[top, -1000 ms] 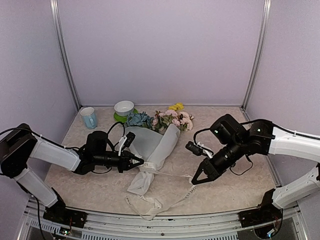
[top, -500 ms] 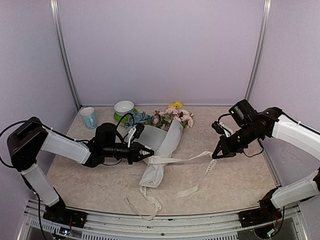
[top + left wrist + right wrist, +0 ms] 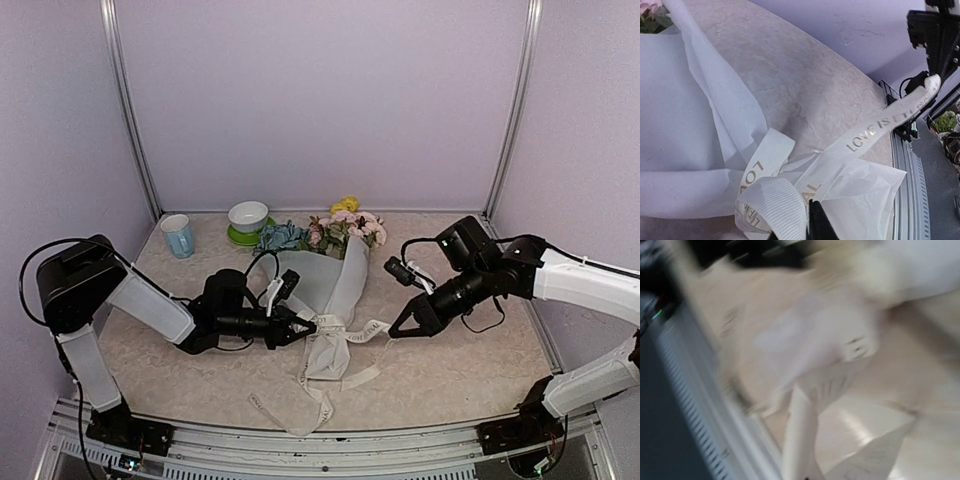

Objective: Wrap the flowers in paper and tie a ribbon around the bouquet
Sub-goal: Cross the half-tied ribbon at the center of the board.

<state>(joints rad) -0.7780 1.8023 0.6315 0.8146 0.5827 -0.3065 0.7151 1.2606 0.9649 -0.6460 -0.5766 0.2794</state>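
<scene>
Between two pincers lies one bouquet, with one ribbon crossing its narrow end. Slightly open, the left pincer is at the ribbon's knot, and the right pincer clamps its free end. The right pincer has swung back nearer, slackening the ribbon.

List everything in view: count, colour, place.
flowers: one bunch, pink, yellow and blue-teal, far middle of the table
paper: one sheet, translucent white, coned around the stems
ribbon: one, cream with lettering, at the cone's narrow end, tails trailing toward the near edge
mug: one, light blue, far left
bowl: one, white, on the saucer
saucer: one, green, right of the mug
table: one, beige marbled
left gripper: black, slightly open at the ribbon by the cone
right gripper: black, shut on the ribbon's end
</scene>
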